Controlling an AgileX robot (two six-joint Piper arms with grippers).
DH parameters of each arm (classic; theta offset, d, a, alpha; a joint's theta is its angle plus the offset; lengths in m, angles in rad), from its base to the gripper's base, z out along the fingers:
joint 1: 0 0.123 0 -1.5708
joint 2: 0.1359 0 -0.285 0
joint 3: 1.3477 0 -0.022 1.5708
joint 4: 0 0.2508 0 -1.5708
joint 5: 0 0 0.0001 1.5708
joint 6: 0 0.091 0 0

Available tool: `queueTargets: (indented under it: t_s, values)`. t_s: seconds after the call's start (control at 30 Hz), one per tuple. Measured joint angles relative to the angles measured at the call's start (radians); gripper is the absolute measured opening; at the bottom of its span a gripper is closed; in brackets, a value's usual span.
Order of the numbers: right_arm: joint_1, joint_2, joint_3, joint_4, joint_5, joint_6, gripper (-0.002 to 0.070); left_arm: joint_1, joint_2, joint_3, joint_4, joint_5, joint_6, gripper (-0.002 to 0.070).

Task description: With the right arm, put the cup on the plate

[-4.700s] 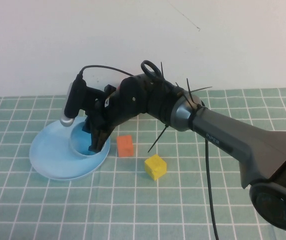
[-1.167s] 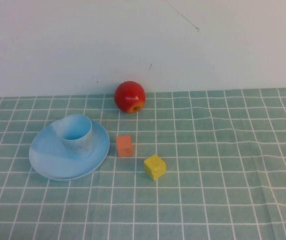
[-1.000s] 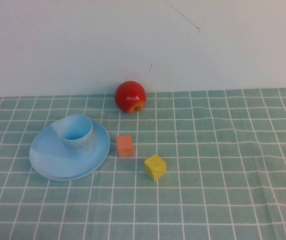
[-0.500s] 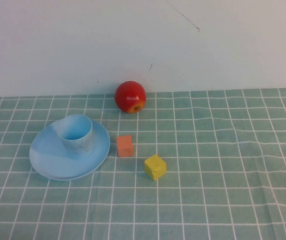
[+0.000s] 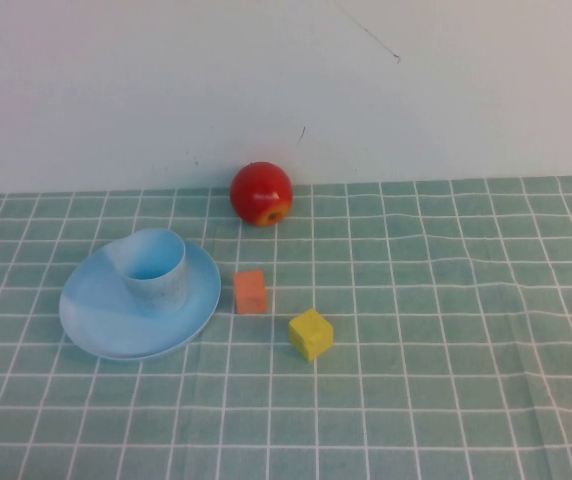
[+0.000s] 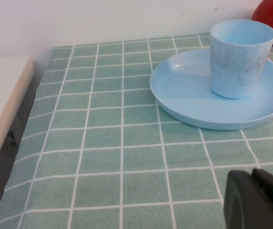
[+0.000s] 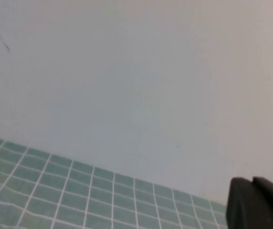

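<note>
a: so, jaws first. where do they stand?

b: neither arm is in the high view. the left gripper (image 6: pixel 257 199) shows only as a dark tip in its own wrist view, well above the bench (image 6: pixel 103 143), and the two black halves seem pressed together with just a seam between them. the right gripper (image 7: pixel 257 204) looks the same in its wrist view, drawn shut on nothing, raised and facing the wall (image 7: pixel 127 86).

a: and what changed?

b: a few seconds ago the right arm reached over the plate with its jaws at the cup. it has since pulled right out of the high view, and nothing has shifted in the last second.

a: meaning?

b: the cup (image 5: pixel 153 270) stands upright on the plate (image 5: pixel 91 310), a bit toward the plate's 1 o'clock, untouched. i'd judge the task done, with only parking left.

a: around it?

b: a red apple (image 5: pixel 261 193) at about 1 o'clock from the plate near the wall, an orange cube (image 5: pixel 250 291) just off the plate's rim at 3 o'clock, a yellow cube (image 5: pixel 310 333) out at 4 o'clock.

a: any writing?

b: none readable now, no brand or label on cup, plate or cubes.
</note>
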Motion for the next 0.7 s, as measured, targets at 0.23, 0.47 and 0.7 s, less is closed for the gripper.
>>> queueTargets:
  t_s: [0.23,0.47,0.7]
  values:
    - [0.054,0.0,0.192,-0.143,-0.119,0.163,0.0003,0.0,0.0,0.0,0.0,0.0,0.0,-0.0003]
    - [0.056,0.0,0.26,-0.185,-0.084,0.196,0.0003,0.0,0.0,0.0,0.0,0.0,0.0,-0.0003]
    - [0.059,0.0,0.27,-0.209,0.101,0.236,0.0003,0.0,0.0,0.0,0.0,0.002,0.0,-0.0003]
